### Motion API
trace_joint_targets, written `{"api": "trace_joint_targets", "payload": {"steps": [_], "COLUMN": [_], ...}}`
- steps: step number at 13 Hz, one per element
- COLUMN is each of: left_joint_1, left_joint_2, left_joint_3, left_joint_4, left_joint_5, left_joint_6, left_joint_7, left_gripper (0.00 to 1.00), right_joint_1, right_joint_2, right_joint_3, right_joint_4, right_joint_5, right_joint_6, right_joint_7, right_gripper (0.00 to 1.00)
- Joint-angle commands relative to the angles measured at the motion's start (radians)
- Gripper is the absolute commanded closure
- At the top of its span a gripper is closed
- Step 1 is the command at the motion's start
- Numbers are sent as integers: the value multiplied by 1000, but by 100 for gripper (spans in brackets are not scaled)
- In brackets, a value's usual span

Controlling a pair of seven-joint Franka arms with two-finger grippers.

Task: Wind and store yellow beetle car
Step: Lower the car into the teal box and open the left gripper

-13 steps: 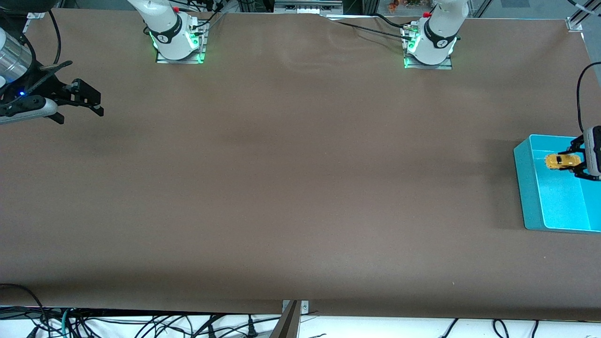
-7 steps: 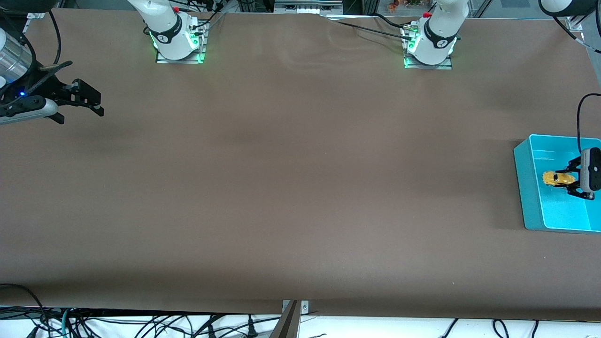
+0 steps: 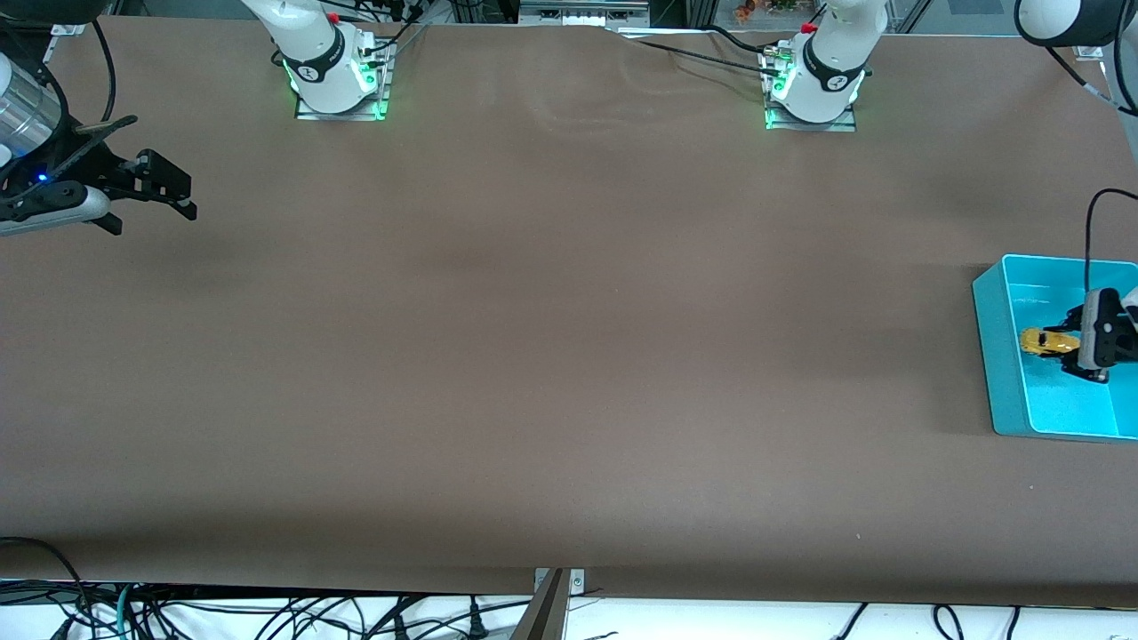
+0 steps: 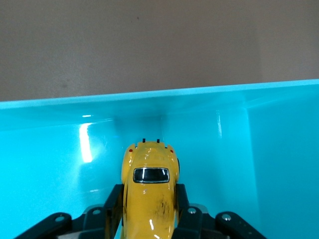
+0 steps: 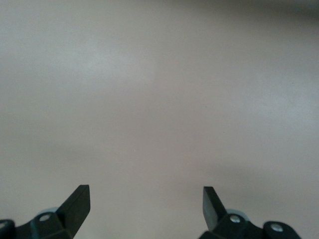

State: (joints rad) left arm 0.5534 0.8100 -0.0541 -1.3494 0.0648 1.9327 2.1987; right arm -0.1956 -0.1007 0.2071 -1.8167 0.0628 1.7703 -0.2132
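Car: the yellow beetle car point(image 3: 1042, 341) sits at the right edge of the front view, at mid height, inside the open blue bin point(image 3: 1000, 356). I cannot tell whether its wheels touch the bin floor or it hangs just above it.

Bin: it stands at the left arm's end of the table point(image 3: 569, 338); in the left wrist view its wall point(image 4: 60, 129) crosses the frame just ahead of the car's nose.

Left gripper: the left gripper point(image 3: 1077, 343) is down inside the bin, its jaws clamped on the two sides of the car point(image 4: 149, 191). One black finger point(image 4: 113, 206) presses each flank.

Long axis: the car lies lengthwise between the jaws, pointing straight out from them toward the bin wall, so the fingers cross its short width.

Right gripper: the right gripper point(image 3: 151, 197) hangs over bare table at the upper left of the front view, well apart from the bin. Its jaws stand wide apart point(image 5: 145, 201) with nothing between them. This arm waits.

Nearer arm: the left one, by far; it already has the car.

Coming move, as a judgement: with the car already in the bin, the jaws need only part sideways off its flanks, and the gripper then lift straight up clear of the walls.
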Motion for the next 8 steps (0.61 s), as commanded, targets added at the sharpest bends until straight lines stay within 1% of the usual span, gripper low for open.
{"api": "trace_joint_targets", "payload": {"steps": [1, 6, 7, 8], "left_joint_1": [-4, -3, -3, -3], "left_joint_2": [31, 75, 77, 77], "left_joint_3": [-1, -1, -1, -3], "left_joint_4": [12, 4, -2, -2], "left_joint_5": [26, 24, 23, 21], "left_joint_6": [44, 84, 86, 86], "left_joint_7": [-36, -66, -66, -66], "left_gripper": [94, 94, 90, 70], "right_joint_1": [-5, -4, -4, -5], "right_joint_2": [1, 1, 1, 1], "right_joint_3": [2, 2, 3, 2], "right_joint_4": [17, 17, 17, 17], "right_joint_5": [-1, 0, 0, 0], "right_joint_6": [-22, -22, -22, -22], "right_joint_7": [-2, -2, -2, -3], "right_gripper": [0, 0, 0, 0]}}
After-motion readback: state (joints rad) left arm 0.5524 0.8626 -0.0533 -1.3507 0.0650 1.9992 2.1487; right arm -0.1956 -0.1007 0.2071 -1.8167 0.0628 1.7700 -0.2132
